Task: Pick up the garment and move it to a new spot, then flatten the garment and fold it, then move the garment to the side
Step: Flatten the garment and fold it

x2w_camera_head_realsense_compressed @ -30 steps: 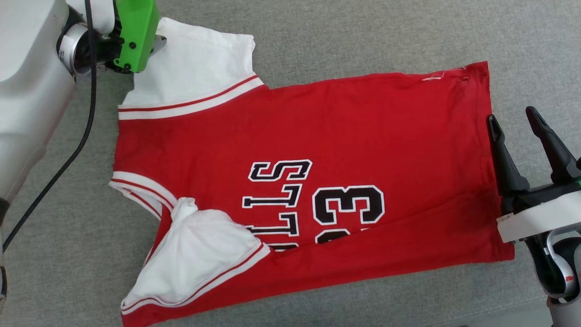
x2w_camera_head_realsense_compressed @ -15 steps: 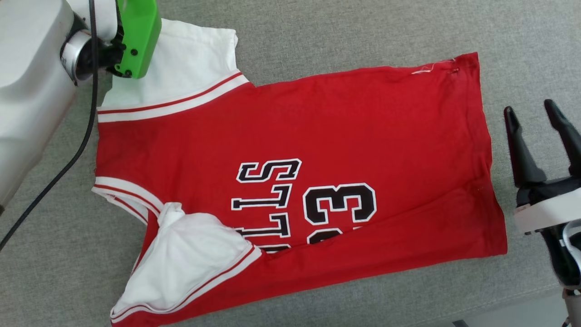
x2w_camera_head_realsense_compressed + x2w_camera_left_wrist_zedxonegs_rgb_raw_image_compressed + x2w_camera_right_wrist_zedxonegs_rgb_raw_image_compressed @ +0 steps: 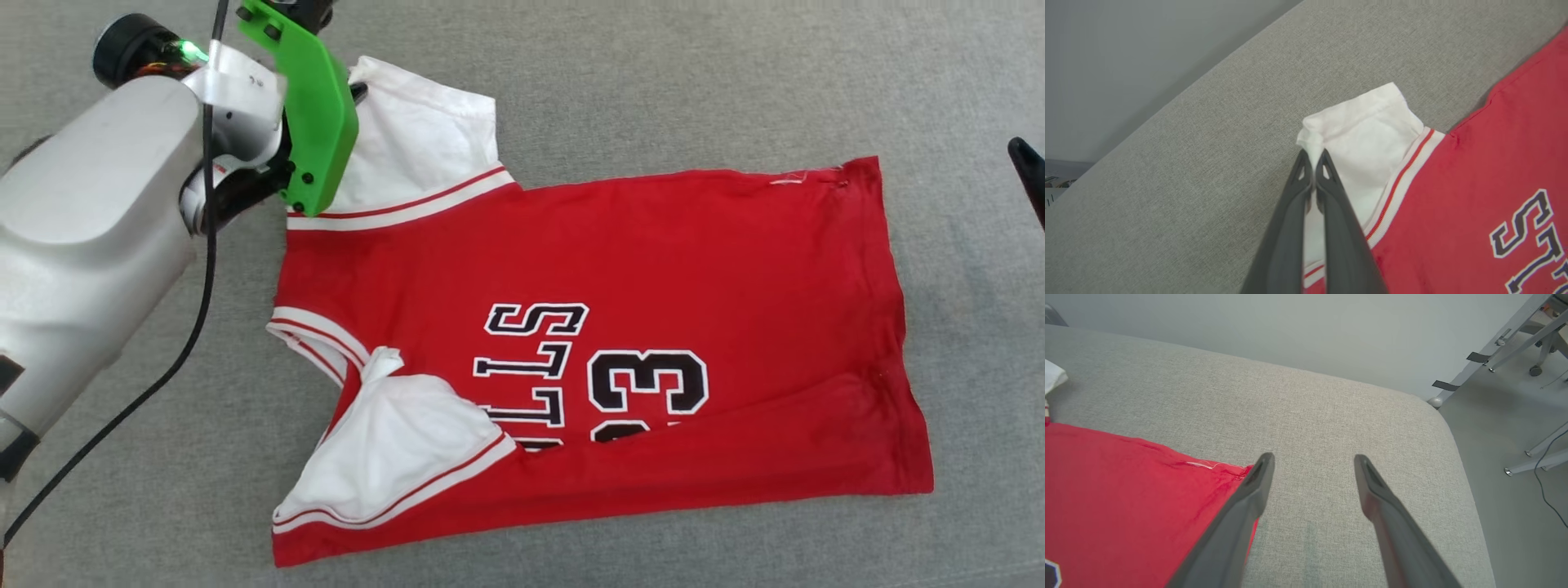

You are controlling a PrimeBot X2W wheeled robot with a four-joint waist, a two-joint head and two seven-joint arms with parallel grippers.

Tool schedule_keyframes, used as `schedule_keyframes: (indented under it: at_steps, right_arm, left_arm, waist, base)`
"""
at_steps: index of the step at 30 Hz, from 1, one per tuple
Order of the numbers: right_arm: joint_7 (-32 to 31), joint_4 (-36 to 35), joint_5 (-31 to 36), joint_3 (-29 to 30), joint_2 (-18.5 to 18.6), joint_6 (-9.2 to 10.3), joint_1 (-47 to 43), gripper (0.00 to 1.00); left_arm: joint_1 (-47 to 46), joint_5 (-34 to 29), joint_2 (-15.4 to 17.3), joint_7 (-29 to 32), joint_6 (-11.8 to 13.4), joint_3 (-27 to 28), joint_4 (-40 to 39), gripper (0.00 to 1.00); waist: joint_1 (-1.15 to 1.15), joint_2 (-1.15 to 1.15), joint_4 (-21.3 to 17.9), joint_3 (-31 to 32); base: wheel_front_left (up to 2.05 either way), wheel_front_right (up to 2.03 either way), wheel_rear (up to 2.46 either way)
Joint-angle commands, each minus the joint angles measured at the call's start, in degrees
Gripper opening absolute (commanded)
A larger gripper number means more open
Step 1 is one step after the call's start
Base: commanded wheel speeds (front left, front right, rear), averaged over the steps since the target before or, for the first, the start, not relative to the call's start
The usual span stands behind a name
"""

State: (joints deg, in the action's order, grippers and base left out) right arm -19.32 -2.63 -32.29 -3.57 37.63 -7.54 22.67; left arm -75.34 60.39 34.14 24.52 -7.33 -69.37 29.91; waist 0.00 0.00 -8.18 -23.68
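Left wrist view: left pincer (image 3: 1313, 157) clamped on white sleeve (image 3: 1372, 130) of garment (image 3: 1474, 171), frame center; right wrist view: right pincer (image 3: 1312, 461) apart, lower center, by red hem corner.

One garment (image 3: 653, 261) on one grey cushion (image 3: 653, 73). Two grippers in all: the left gripper (image 3: 1313, 157) and the right gripper (image 3: 1313, 459).

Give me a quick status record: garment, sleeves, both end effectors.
garment: red jersey, front up, spread on grey cushion
far sleeve: white, edge pinched by left end effector
near sleeve: bunched over the front, hiding some lettering
left end effector: shut on garment's far sleeve
right end effector: open, near hem corner, holding nothing
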Motion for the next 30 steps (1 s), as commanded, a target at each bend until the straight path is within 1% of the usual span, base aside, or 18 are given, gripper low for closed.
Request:
schedule_keyframes:
  at_steps: [1,6,8,10,13,18,23,27,30]
  right_arm:
    - [-2.6,0.7,-1.7,-1.0,1.1,0.05,1.8,1.0]
    - [-15.4,4.1,-8.1,-6.8,6.1,0.05,6.4,1.0]
    - [-20.0,5.5,-10.2,-9.2,7.5,0.05,8.3,1.0]
    - [-23.7,7.0,-11.6,-11.3,8.2,0.05,10.3,1.0]
    - [-27.2,9.7,-11.9,-14.4,8.4,0.05,13.4,1.0]
    - [-28.2,16.4,-11.0,-18.3,5.9,0.05,18.5,1.0]
    - [-25.7,23.6,-10.2,-21.4,3.1,0.05,21.4,1.0]
    - [-23.7,29.2,-10.4,-24.4,1.3,0.05,21.3,1.0]
    - [-23.4,31.8,-11.2,-27.6,0.9,0.05,20.3,1.0]
  left_arm:
    - [1.1,-0.1,0.3,-1.2,-0.1,-0.2,-0.6,0.0]
    - [2.1,-1.3,0.5,-5.1,-0.1,-0.6,-3.7,0.0]
    - [2.4,-1.8,0.5,-6.0,-0.1,-0.7,-4.9,0.0]
    - [2.4,-2.3,0.5,-6.7,0.2,-0.7,-6.0,0.0]
    - [2.2,-3.2,0.4,-7.6,0.6,-0.7,-7.5,0.0]
    - [1.1,-4.1,-0.1,-8.5,1.2,-0.4,-9.3,0.0]
    - [0.2,-4.7,-0.3,-9.3,1.4,-0.2,-10.0,0.0]
    - [-0.1,-5.1,-0.3,-9.8,1.3,-0.2,-9.7,0.0]
    - [-0.2,-5.1,-0.4,-10.2,1.2,-0.2,-9.4,0.0]
  waist:
    - [0.0,0.0,3.4,3.1]
    - [0.0,0.0,5.5,3.6]
    - [0.0,0.0,6.2,3.3]
    - [0.0,0.0,6.9,2.7]
    - [0.0,0.0,7.8,1.5]
    - [0.0,0.0,9.3,-0.7]
    - [0.0,0.0,10.0,-2.7]
    - [0.0,0.0,10.3,-3.6]
    - [0.0,0.0,10.4,-3.9]
  base:
    - [0.0,0.0,0.0]
    - [0.0,0.0,0.0]
    - [0.0,0.0,0.0]
    - [0.0,0.0,0.0]
    - [0.0,0.0,0.0]
    - [0.0,0.0,0.0]
    - [0.0,0.0,0.0]
    - [0.0,0.0,0.0]
    - [0.0,0.0,0.0]
